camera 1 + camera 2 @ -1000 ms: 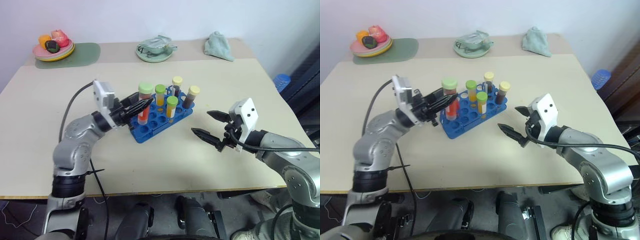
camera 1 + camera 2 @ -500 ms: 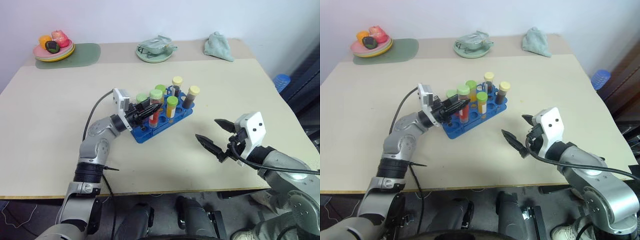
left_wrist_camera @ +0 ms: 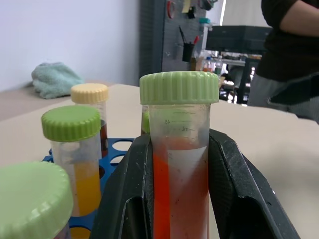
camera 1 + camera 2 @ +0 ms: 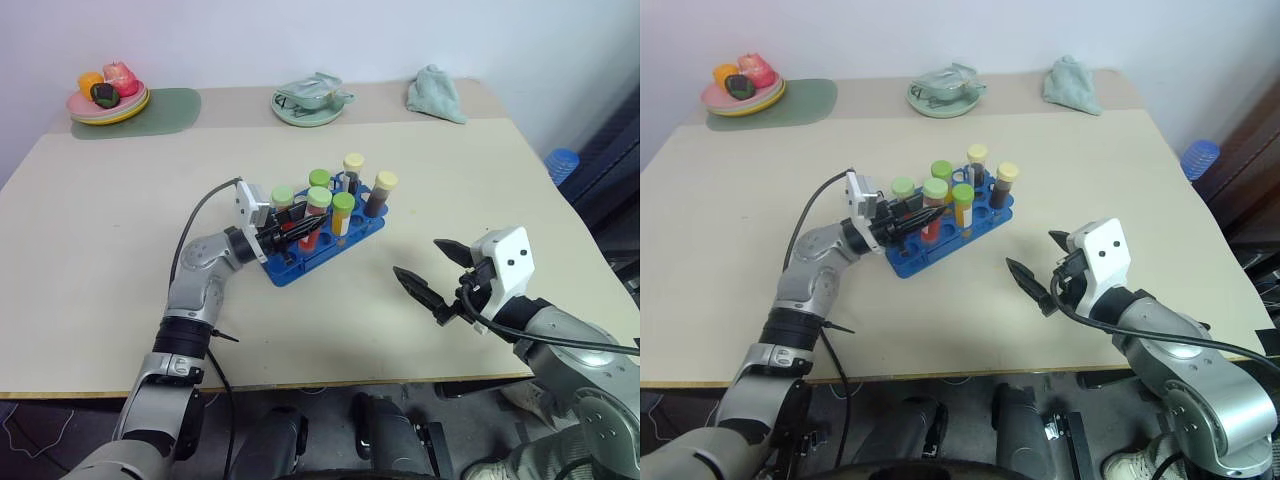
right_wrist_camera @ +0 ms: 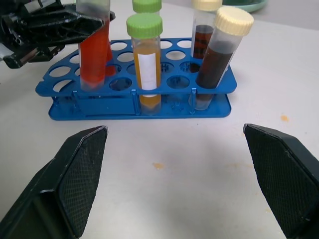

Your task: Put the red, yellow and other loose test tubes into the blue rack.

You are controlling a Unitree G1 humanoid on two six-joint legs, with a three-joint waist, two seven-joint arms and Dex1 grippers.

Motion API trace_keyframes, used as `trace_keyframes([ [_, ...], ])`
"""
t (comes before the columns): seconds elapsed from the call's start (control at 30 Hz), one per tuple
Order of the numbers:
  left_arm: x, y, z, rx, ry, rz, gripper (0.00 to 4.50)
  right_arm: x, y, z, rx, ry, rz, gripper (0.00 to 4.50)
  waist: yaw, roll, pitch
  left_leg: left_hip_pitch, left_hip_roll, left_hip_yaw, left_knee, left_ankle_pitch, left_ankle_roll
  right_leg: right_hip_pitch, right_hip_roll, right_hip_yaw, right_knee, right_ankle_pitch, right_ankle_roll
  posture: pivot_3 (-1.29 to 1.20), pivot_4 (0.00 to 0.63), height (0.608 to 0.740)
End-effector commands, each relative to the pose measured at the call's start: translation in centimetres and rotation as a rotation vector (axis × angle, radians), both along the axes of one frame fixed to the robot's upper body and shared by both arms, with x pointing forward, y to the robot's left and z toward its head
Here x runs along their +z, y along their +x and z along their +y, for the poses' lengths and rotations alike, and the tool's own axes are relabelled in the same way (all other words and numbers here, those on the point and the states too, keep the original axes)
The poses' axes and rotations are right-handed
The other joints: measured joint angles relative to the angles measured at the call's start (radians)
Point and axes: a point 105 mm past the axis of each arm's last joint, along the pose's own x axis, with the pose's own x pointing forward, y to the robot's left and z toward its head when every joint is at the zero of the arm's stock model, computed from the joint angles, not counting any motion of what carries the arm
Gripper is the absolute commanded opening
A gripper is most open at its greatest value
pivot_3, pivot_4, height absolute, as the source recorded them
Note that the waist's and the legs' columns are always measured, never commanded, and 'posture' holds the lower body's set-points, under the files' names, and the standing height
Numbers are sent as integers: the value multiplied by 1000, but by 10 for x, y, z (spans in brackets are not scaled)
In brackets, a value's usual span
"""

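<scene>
left pincer (image 4: 300, 226) clamped on the red tube (image 3: 180, 172), seating it in the blue rack (image 5: 134, 102)

smooth, light plastic, likely slippery; best held mid-body under the cap. right pincer (image 4: 437, 277) gapes empty, well apart.

A green-capped tube of red liquid (image 4: 312, 214) stands upright between the fingers of the left pincer (image 4: 312, 228), its lower end down in a hole of the blue rack (image 4: 322, 240). Just beyond that pincer, more capped tubes stand upright in the rack: green-capped yellow ones (image 5: 145, 59) and cream-capped dark ones (image 5: 220, 52).
</scene>
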Motion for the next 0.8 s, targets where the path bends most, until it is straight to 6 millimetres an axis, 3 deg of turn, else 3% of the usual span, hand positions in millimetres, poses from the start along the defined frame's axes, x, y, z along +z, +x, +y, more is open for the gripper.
trace_keyframes([
  [0.03, -20, -5, 9, -25, 52, 67, 860, 13, -1, 4, 23, 2, -60, 4500, -2, 0, -1, 0, 0, 0, 0, 0, 0, 0, 0, 0, 0, 0, 0, 0, 150, 740],
  [0.23, -14, -13, 9, -4, 2, 58, 3753, 13, 3, 7, 44, -4, -58, 4500, -5, 0, -1, -1, 0, 0, 0, 0, 0, -1, 0, 0, 0, 0, 0, 0, 150, 740],
  [0.47, -15, -29, 22, 81, 65, 40, 3753, 3, 11, 4, 58, -31, -48, 4500, 0, 0, -1, -1, 0, 0, 0, 0, 0, -1, 0, 0, 0, 0, 0, 0, 150, 740],
  [0.67, -15, -48, 80, 272, 6, 25, 3753, -13, 11, -20, -1, -20, -97, 4500, 1, 1, -1, -1, 1, 1, -1, -1, 1, -1, 1, 0, -2, 0, 0, 0, 150, 740],
  [0.8, -17, -66, 99, 327, 55, 38, 3753, -16, 9, -36, -44, -31, -141, 4500, 1, 1, -1, 0, 1, 2, -1, -1, 1, 0, 1, 1, -2, 0, 0, 0, 150, 740],
])
